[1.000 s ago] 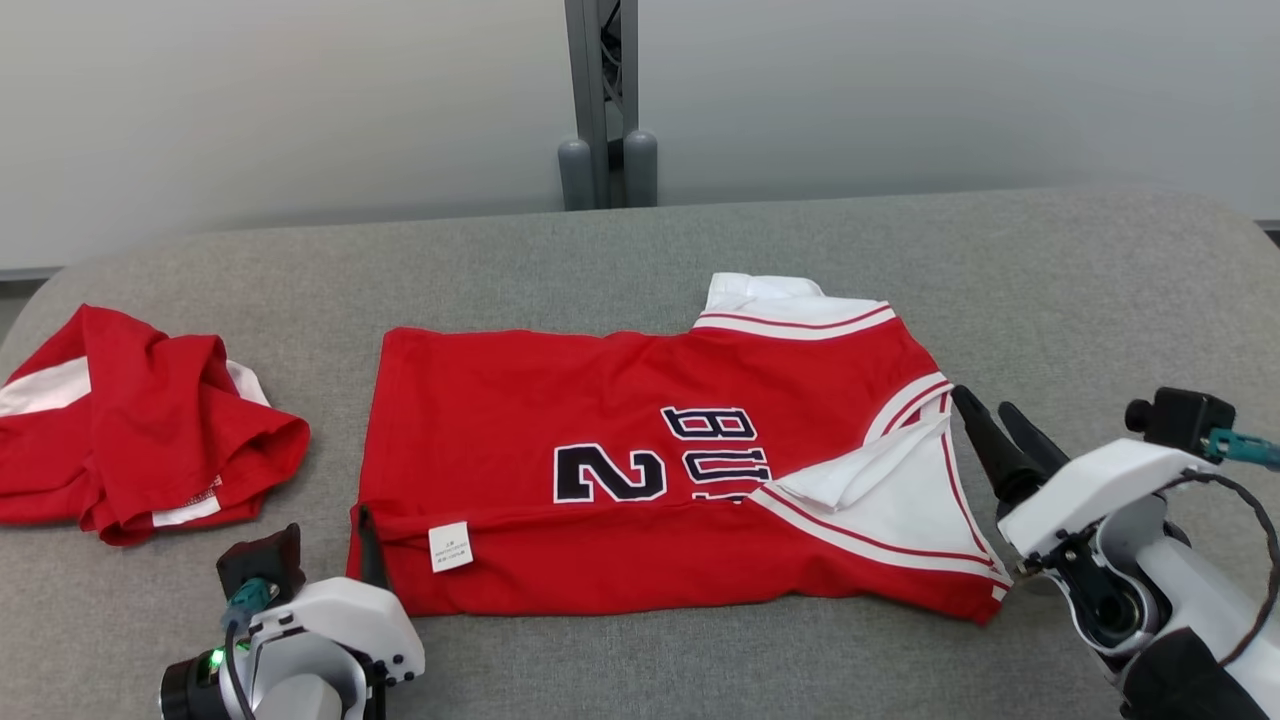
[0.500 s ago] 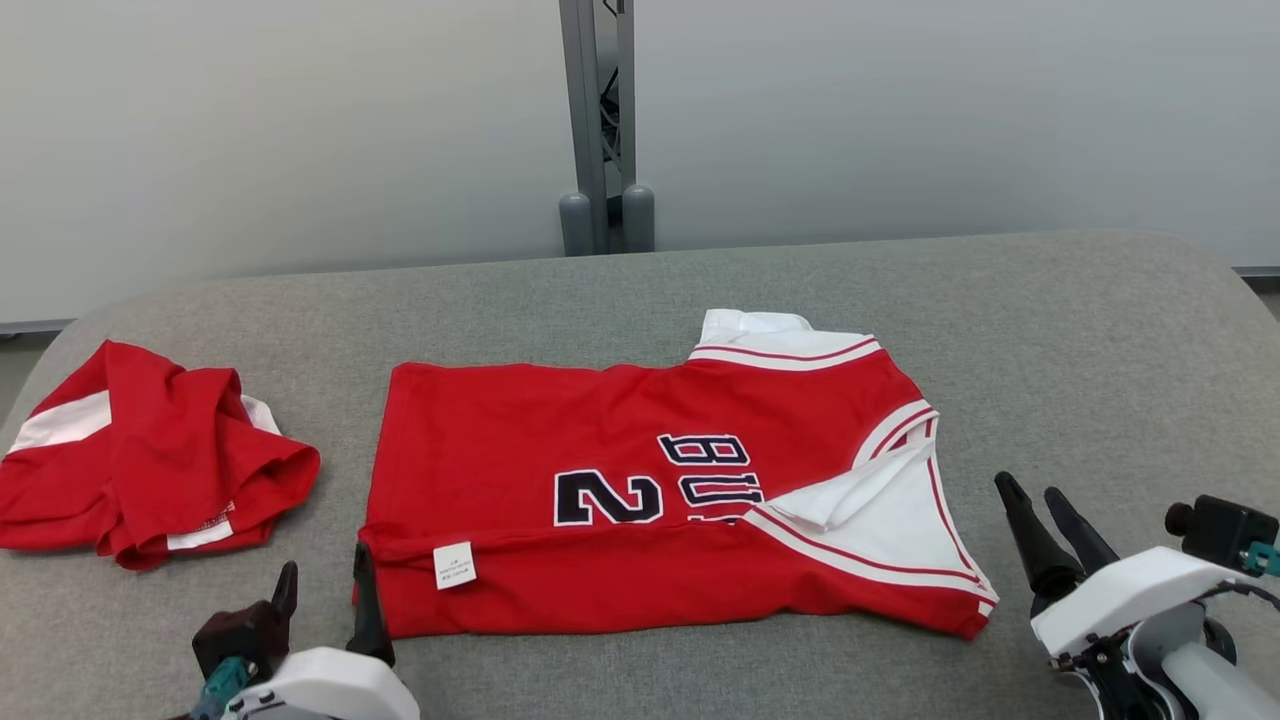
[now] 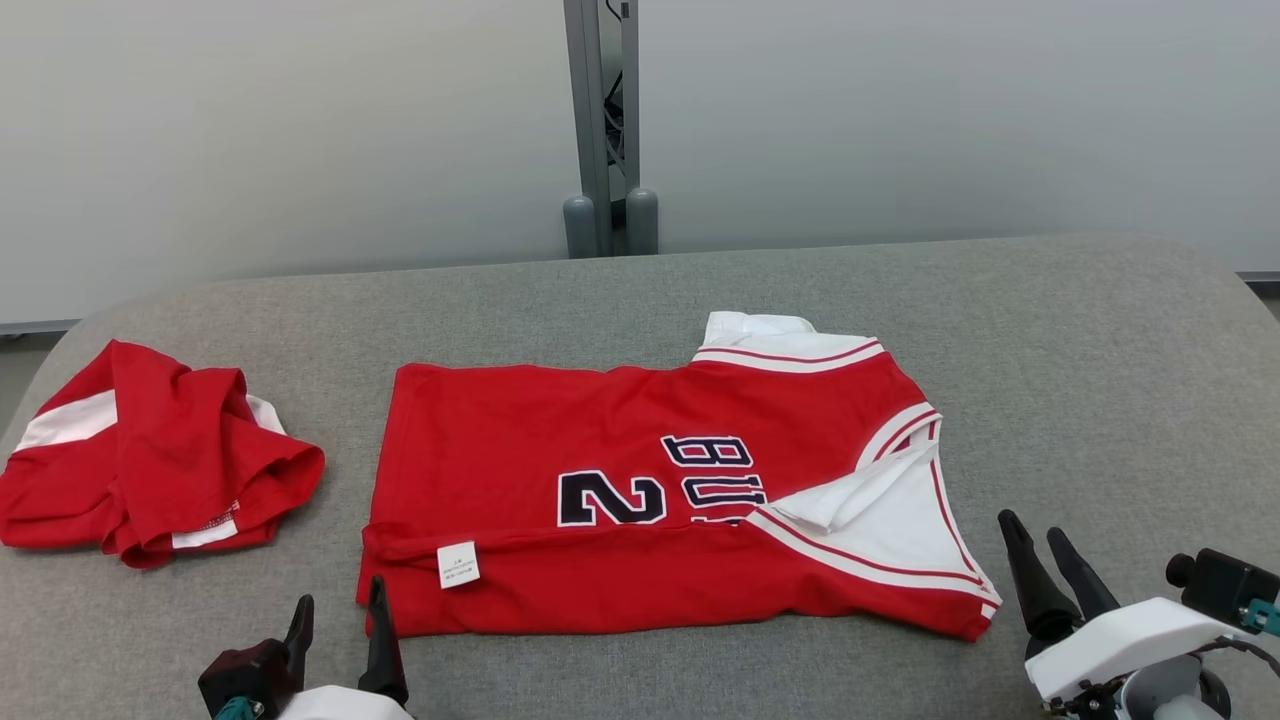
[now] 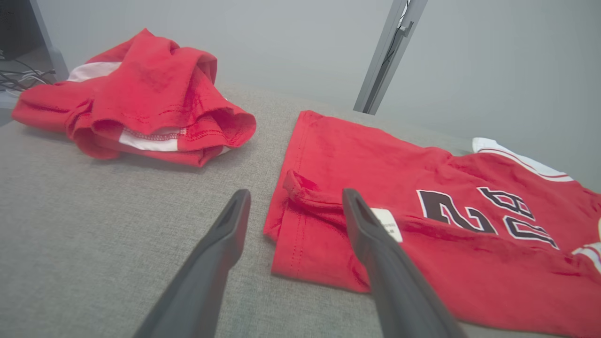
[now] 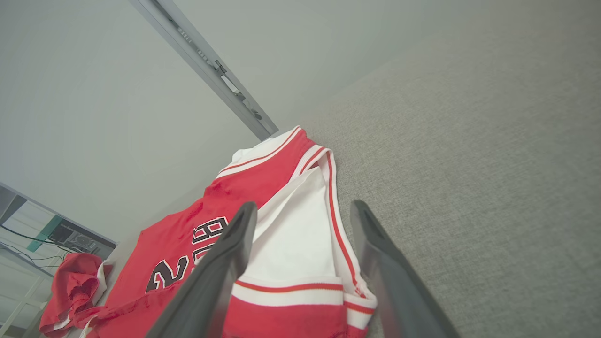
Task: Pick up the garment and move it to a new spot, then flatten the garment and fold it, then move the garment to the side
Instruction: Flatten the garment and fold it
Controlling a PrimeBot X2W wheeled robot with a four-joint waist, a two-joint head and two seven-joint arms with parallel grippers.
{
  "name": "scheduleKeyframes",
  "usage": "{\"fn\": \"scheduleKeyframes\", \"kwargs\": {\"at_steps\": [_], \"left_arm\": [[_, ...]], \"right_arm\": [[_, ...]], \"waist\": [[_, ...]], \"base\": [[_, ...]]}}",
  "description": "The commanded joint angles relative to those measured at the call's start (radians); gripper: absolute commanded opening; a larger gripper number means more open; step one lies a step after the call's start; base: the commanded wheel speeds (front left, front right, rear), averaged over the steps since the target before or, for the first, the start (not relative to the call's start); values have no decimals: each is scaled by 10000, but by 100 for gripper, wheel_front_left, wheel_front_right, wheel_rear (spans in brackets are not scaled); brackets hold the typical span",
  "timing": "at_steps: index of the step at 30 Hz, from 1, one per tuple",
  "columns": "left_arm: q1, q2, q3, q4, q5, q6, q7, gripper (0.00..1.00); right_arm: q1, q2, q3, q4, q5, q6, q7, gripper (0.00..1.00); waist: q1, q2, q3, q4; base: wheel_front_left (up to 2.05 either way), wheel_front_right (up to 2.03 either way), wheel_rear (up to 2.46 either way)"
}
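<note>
The garment (image 3: 640,450) is a red jersey with white trim and dark numerals, lying flat across the middle of the grey table (image 3: 1100,350) with its near long edge folded over; a white label shows on the fold. My left gripper (image 3: 340,600) stands open just short of the garment's near left corner (image 4: 300,253), its right finger over the hem and nothing gripped (image 4: 296,195). My right gripper (image 3: 1030,525) is open beside the near right corner, off the cloth. In the right wrist view the open gripper (image 5: 304,205) frames the garment's white sleeve panel (image 5: 296,244).
A second red and white garment (image 3: 150,460) lies crumpled at the table's left end (image 4: 141,89). A grey metal post (image 3: 605,120) rises behind the table's far edge. Bare grey cloth stretches right of the jersey and along the far side.
Both grippers have drawn back from the jersey's near corners toward the table's front edge, staying open. The head view has tilted, so everything sits lower in it. The jersey lies as before.
</note>
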Motion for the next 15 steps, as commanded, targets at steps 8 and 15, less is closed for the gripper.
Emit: {"fn": "scheduleKeyframes", "kwargs": {"at_steps": [8,15], "left_arm": [[-267,57,-633,1311,-1543,-520,-35,100],[-872,47,-1363,2932,-3895,-1100,-34,100]], "right_arm": [[133,228,145,762,285,-4,215,100],[22,561,213,1393,980,-4,695,100]], "waist": [[0,0,28,-20],[0,0,116,-75]], "base": [[0,0,0],[0,0,0]]}}
